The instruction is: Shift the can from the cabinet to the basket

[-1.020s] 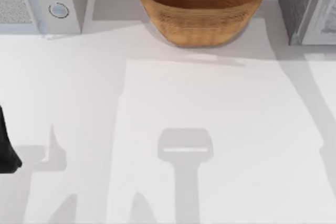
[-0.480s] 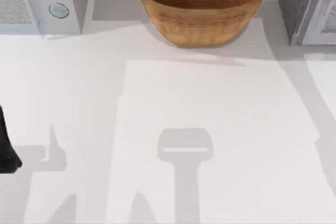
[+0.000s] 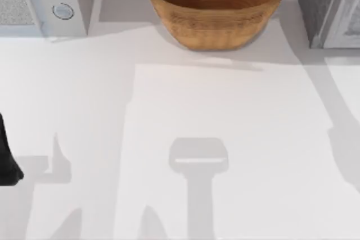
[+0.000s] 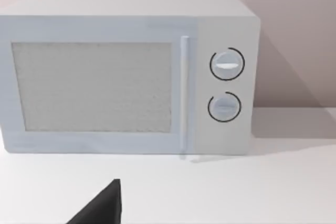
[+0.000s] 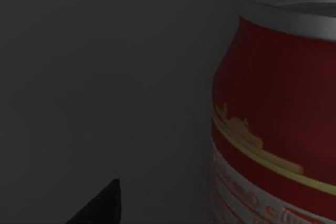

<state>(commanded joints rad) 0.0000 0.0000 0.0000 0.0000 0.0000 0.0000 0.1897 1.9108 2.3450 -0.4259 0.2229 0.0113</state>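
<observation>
The can (image 5: 278,108) stands upright in a dim enclosure in the right wrist view, very close to that camera, its silver top above a red side with a gold band. That dimness suggests it sits inside the cabinet (image 3: 326,7), whose dark grey speckled body and pale front panel occupy the far right corner of the tabletop (image 3: 225,127) in the top view. The basket (image 3: 216,4) sits at the far edge near the middle, close beside the cabinet, its ribbed inside holding nothing. A white microwave (image 4: 126,72) with two round knobs fills the far left corner.

The right arm appears to be reaching into the cabinet beside the can; whether its jaws are spread or closed cannot be told, and nothing shows them holding anything. The left arm (image 3: 7,158) waits at the near left edge, its jaws likewise unreadable.

The can is probably light, stiff and smooth-walled, so it could slip or dent. A grip across the straight red mid-body, below the tapered shoulder, looks safest.
</observation>
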